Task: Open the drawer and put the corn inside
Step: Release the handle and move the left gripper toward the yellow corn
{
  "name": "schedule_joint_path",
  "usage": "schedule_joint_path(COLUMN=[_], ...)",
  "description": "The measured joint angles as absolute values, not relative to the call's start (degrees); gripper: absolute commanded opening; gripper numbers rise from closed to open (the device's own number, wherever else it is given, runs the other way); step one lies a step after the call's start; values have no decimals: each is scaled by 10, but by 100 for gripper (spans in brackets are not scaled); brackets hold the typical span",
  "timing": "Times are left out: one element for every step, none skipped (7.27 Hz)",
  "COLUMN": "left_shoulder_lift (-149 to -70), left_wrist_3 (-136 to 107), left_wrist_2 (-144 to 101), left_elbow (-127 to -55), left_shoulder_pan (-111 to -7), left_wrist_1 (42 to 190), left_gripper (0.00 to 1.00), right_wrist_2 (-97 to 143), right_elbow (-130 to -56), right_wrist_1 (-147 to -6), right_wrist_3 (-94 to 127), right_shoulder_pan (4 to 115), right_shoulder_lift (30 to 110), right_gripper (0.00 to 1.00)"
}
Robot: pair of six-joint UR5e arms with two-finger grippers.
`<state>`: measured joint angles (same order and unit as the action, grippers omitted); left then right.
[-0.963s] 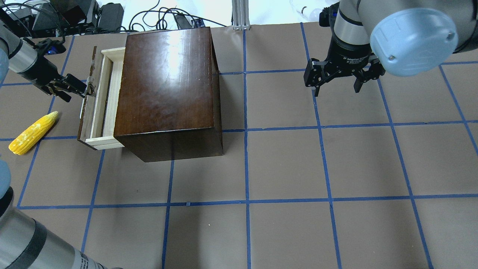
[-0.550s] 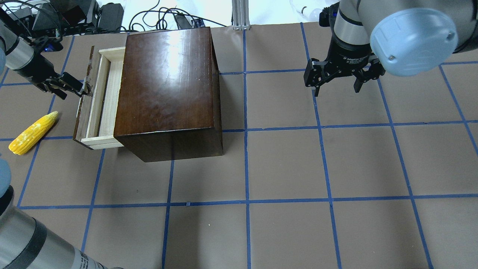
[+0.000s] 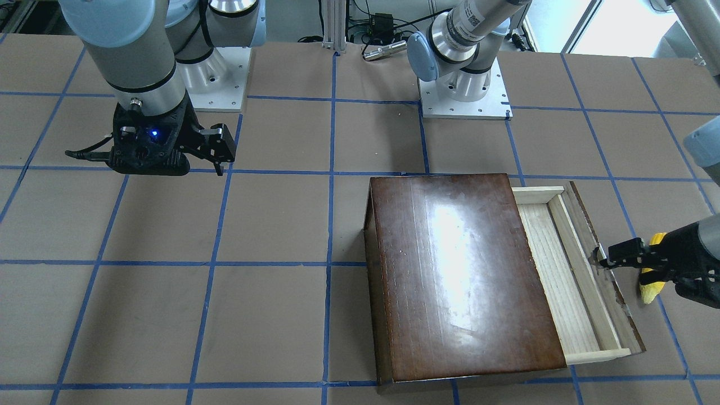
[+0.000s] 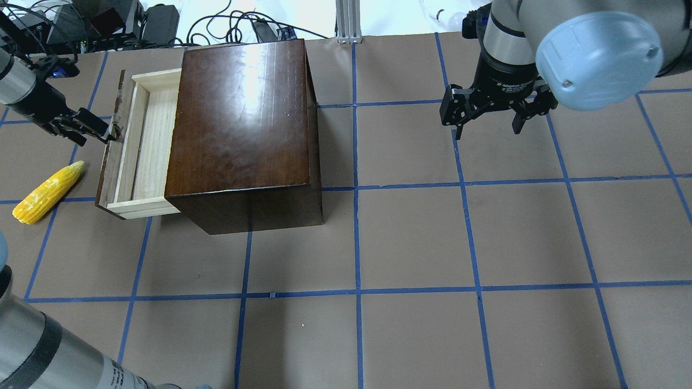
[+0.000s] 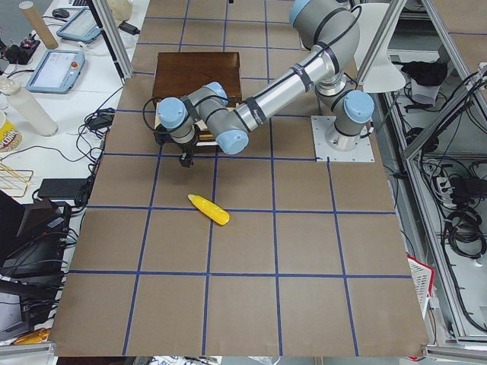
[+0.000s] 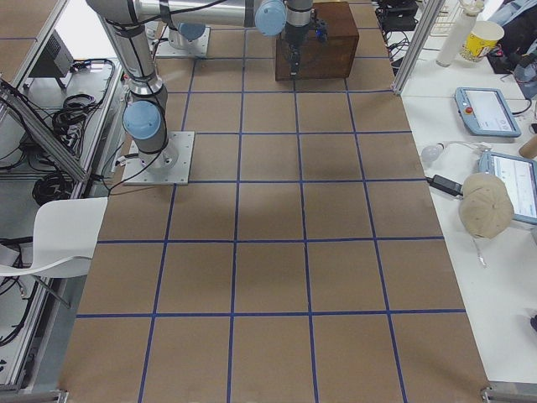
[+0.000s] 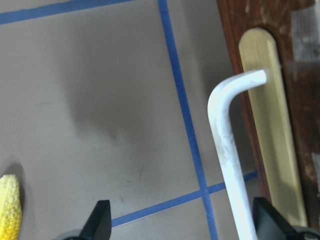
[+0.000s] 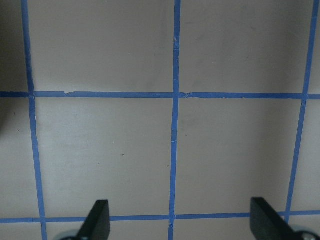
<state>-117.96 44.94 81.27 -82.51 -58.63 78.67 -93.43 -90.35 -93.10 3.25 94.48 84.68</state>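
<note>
**Drawer partly open; corn outside on table**

At the far left, the corn lies flat on the table. Its paler tip points toward the drawer front, close to it but not touching.

Just beyond the corn, the left gripper is at the drawer's whitish handle. Its fingers are spread wide. The handle bar runs between them, close against one fingertip, and is not pinched.

The drawer is pulled partway out of the left side of the dark brown box. Its pale-wood floor is bare.

Well to the right, the right gripper hangs above the table with its fingers spread and holds nothing.
</note>
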Motion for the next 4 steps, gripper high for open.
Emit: schedule_joint_path(left_shoulder_lift=[-1179,-1173,-1165,-1160], left_wrist_3=[451,451,452,460], left_wrist_2=[813,813,814,824], left_elbow=[-824,-824,-820,-812], left_shoulder_pan=[-584,-579,-571,-557], left_wrist_1=[788,792,801,811], left_gripper=[100,100,100,100], right_wrist_2=[-934,-934,-934,-934], right_elbow=[-904,-904,-903,-904], right_wrist_1=[-931,-932,-931,-931], right_wrist_3=[33,33,33,33], right_shoulder_pan=[945,945,945,945], right_shoulder_lift=[847,847,847,847], right_gripper=[100,100,100,100])
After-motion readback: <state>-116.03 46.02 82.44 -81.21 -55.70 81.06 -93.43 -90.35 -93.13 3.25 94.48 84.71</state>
